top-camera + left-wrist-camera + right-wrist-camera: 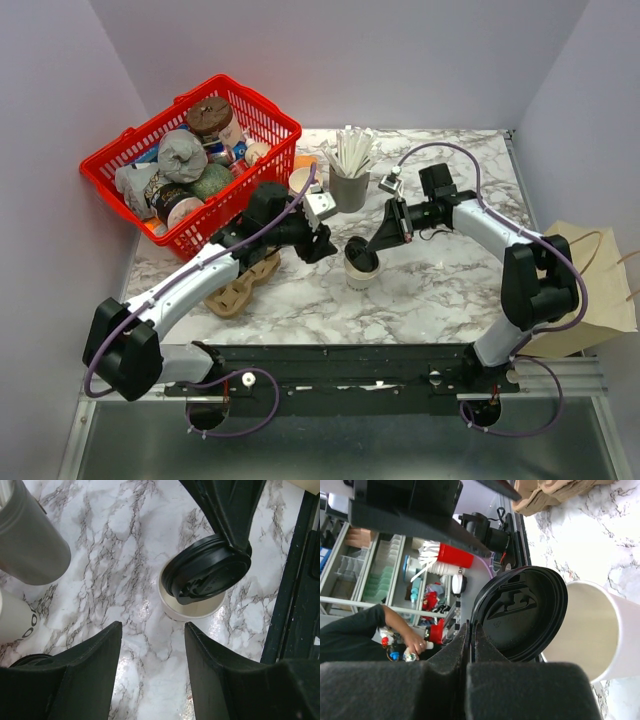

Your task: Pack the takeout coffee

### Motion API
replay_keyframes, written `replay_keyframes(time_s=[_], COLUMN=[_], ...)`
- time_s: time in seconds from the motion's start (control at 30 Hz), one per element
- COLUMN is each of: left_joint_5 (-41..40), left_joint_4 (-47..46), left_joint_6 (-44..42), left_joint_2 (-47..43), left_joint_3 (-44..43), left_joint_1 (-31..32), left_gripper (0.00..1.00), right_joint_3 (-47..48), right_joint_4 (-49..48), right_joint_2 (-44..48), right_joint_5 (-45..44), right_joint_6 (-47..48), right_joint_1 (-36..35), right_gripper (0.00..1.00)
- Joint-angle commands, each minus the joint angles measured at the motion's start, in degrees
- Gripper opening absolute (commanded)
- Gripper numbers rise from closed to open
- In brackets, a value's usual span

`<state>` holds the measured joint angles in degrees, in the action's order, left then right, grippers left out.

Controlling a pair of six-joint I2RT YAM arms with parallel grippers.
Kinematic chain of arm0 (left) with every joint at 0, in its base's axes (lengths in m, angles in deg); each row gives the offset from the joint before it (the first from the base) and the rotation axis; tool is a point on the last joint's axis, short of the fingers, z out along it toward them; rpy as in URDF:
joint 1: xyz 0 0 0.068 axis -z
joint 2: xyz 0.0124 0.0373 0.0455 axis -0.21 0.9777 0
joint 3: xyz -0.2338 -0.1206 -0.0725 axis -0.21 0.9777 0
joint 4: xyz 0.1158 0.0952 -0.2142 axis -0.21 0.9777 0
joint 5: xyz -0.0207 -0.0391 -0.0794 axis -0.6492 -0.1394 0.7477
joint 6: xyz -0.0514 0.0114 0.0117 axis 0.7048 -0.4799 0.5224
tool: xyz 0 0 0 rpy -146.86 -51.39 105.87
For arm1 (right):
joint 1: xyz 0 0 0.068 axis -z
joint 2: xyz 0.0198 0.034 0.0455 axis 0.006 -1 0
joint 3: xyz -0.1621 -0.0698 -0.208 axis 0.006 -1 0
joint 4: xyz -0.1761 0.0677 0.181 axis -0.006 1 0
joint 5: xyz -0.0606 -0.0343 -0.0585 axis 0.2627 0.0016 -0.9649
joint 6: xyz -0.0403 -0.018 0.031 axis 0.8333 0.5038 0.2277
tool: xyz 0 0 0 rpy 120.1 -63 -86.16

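Note:
The takeout coffee's cream-white paper cup point(360, 272) stands upright on the marble table. Its round black lid point(362, 258) is tilted over the cup mouth, not seated. My right gripper point(383, 243) is shut on the lid's rim. In the right wrist view the gripper point(471, 630) pinches the lid point(520, 612) next to the cup point(600, 630). My left gripper point(325, 248) is open and empty just left of the cup. In the left wrist view the gripper point(152, 630) faces the cup point(192, 611), with the lid point(210, 570) above it.
A red basket point(262, 100) full of goods stands at the back left. A grey cup of white sticks point(349, 188) and a stack of cream cups point(303, 180) stand behind the cup. A cardboard cup carrier point(240, 285) lies under the left arm. A brown paper bag point(590, 290) is at the right.

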<state>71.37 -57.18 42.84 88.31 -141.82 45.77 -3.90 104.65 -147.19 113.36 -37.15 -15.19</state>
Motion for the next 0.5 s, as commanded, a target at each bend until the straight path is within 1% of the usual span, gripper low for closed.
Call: replay_keyframes(time_s=[0.0,0.23,0.47], left_joint_5=[1.2,-0.4,0.4], left_joint_4=[-2.7,-7.8,-9.1], left_joint_6=[-0.4,1.7,2.1], left_joint_2=[3.0,4.5,5.3], left_joint_3=[-1.5,-1.0,-0.3], left_joint_1=[1.7,2.9,4.3], left_gripper=[0.62,0.62,0.62], right_joint_3=[-0.1,-1.2,-3.4], right_joint_4=[-3.8,-4.9,-5.0], right_joint_2=[-1.7,-2.1,-1.7], right_joint_5=[5.2,4.5,2.6], right_joint_6=[-4.4,-5.6,-6.7], right_joint_1=[0.5,1.1,1.5], right_gripper=[0.05,0.06,0.06])
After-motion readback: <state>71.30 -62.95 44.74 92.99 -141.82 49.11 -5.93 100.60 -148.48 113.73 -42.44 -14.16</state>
